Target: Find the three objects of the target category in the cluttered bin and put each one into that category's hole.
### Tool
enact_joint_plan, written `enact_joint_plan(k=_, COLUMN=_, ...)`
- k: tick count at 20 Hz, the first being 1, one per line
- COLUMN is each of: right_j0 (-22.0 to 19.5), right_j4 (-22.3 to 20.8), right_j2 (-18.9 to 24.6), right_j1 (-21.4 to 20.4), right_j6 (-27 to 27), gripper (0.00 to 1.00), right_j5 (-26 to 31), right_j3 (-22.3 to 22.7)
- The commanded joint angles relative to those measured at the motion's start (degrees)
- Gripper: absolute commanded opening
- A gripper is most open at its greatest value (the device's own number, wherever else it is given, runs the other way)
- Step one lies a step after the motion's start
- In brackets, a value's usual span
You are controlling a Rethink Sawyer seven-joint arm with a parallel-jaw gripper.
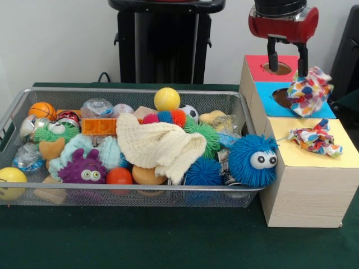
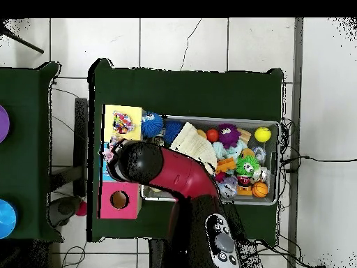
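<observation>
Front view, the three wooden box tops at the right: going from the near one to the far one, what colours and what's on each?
Yellow top with a printed cloth lying on it → blue top, another printed cloth falling from the gripper over it → red top, bare.

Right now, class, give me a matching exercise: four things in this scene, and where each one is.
Things:
1. printed cloth piece
2. second printed cloth piece
3. cream knitted cloth
4. blue fuzzy ball with eyes

Places:
A. draped over toys in the wire bin
B. falling from the gripper
C. at the bin's end beside the yellow-topped box
D. lying on the yellow top

Pairs: 1-B, 2-D, 3-A, 4-C
</observation>
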Motion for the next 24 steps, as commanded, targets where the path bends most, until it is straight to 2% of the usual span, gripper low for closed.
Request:
enact_joint_plan(k=1, right_j0=0.3, right_j4=-2.5, right_j2=-1.0, right_j1=0.7, right_j6=7.0, gripper=1.00, right_j5=5.1, right_j3=-3.1)
enact_joint_plan(k=5, right_j0=0.5, right_j4=-2.5, right_j2=-1.3, right_j1=0.5, right_j6=7.3, gripper=1.00, right_j5=6.8, right_j3=-3.4)
enact_joint_plan(k=8, right_j0=0.5, right_j4=-2.3, right_j2=-1.1, right_j1=-0.6, right_j6=7.6, gripper=1.00, right_j5=11.0, right_j3=-4.2)
enact_joint_plan(k=14, right_j0=0.6, right_j4=-1.5, right_j2=-1.3, right_j1=-1.5, right_j6=8.4, gripper=1.00, right_j5=11.3, right_j3=-3.3)
enact_joint_plan(k=19, right_j0=0.1, right_j4=0.4, right_j2=-0.3, right_j1=-1.9, right_j6=9.7, gripper=1.00, right_j5=13.7, right_j3=-4.3)
enact_joint_plan(k=24, right_j0=0.4, right_j4=2.7, right_j2=0.4, right_j1=-1.3, right_j6=10.6, gripper=1.00, right_j5=8.1, right_j3=-3.2)
